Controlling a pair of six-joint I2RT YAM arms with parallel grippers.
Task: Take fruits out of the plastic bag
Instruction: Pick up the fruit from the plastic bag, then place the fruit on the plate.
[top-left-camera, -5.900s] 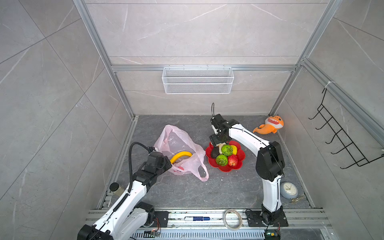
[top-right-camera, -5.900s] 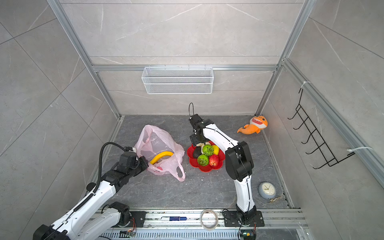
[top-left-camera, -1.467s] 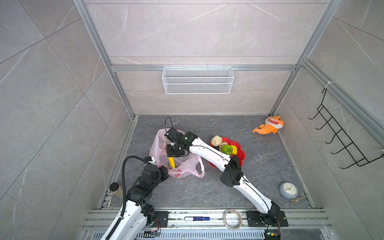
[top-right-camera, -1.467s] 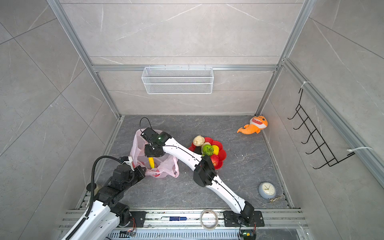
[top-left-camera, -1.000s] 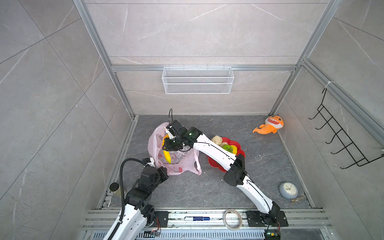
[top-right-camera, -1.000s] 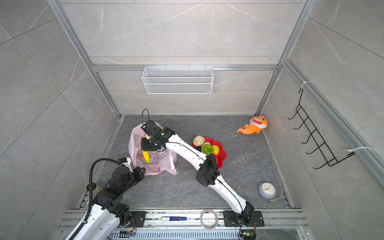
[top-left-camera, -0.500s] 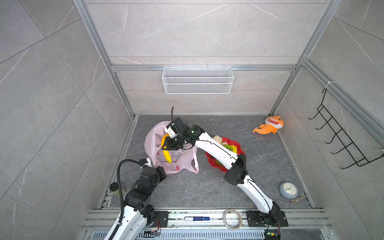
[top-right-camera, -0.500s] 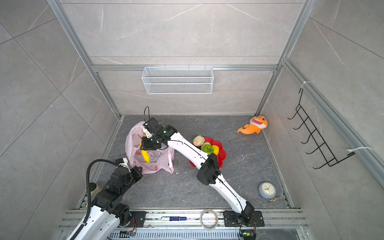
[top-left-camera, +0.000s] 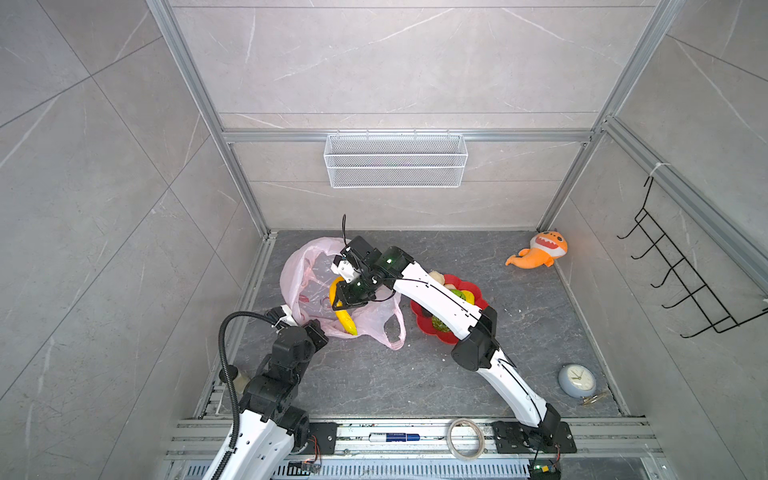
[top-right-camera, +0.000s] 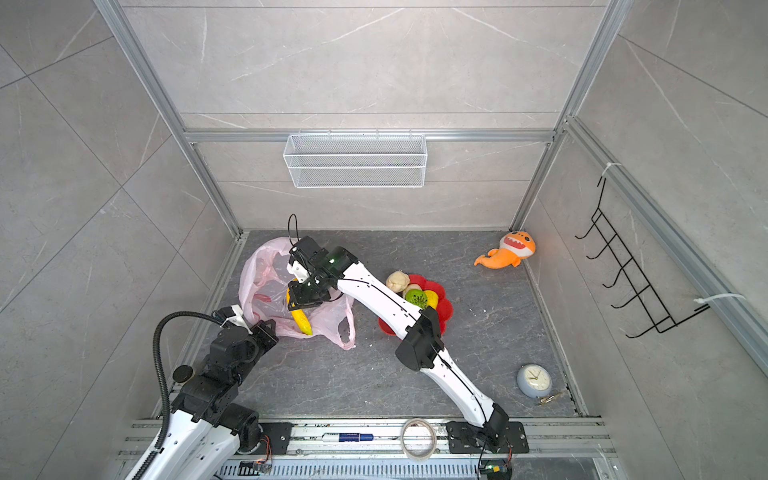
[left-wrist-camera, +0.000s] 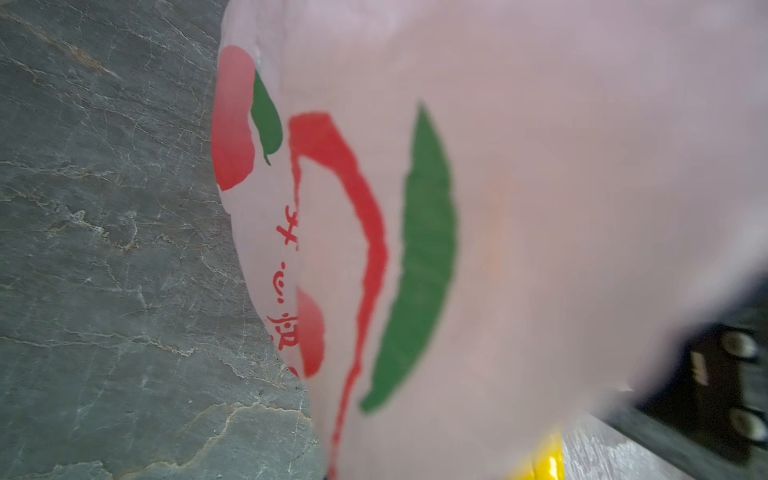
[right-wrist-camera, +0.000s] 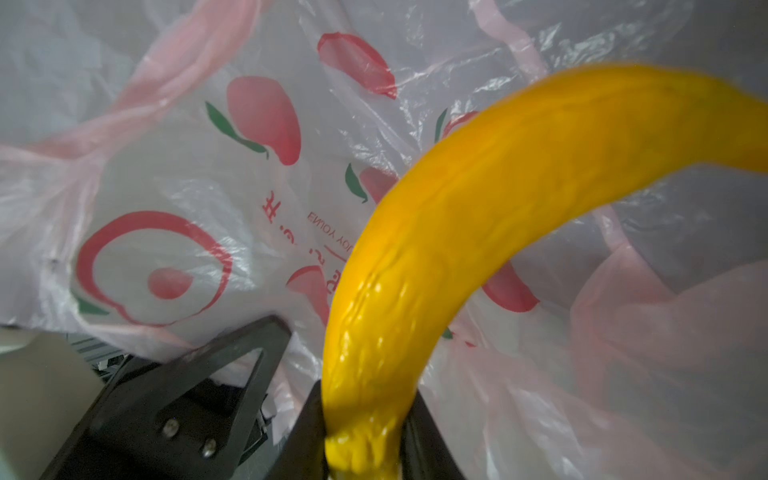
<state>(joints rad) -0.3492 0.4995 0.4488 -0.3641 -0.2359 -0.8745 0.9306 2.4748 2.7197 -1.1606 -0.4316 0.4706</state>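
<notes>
- The right gripper (top-left-camera: 343, 298) pinches the banana (top-left-camera: 348, 323) at the mouth of the open bag (top-left-camera: 303, 286).
- The left gripper (top-left-camera: 311, 327), pressed together, sits at the bag edge.
- The plate (top-right-camera: 445, 309) holds other fruits (top-right-camera: 415, 297).

Orange plush shark (top-left-camera: 540, 251) in far corner — grey clock (top-left-camera: 577, 380) near front; wire basket (top-left-camera: 395, 160) on back wall.

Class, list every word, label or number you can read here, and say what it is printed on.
"ENJOY YOU": small red print on the thin translucent pink plastic bag; the rest hides behind the curved yellow banana.
Red Chinese characters on that bag: too blurred to read.
Numerals on the small round grey clock: too small.
Label on the blue-and-white pen: too small.
</notes>
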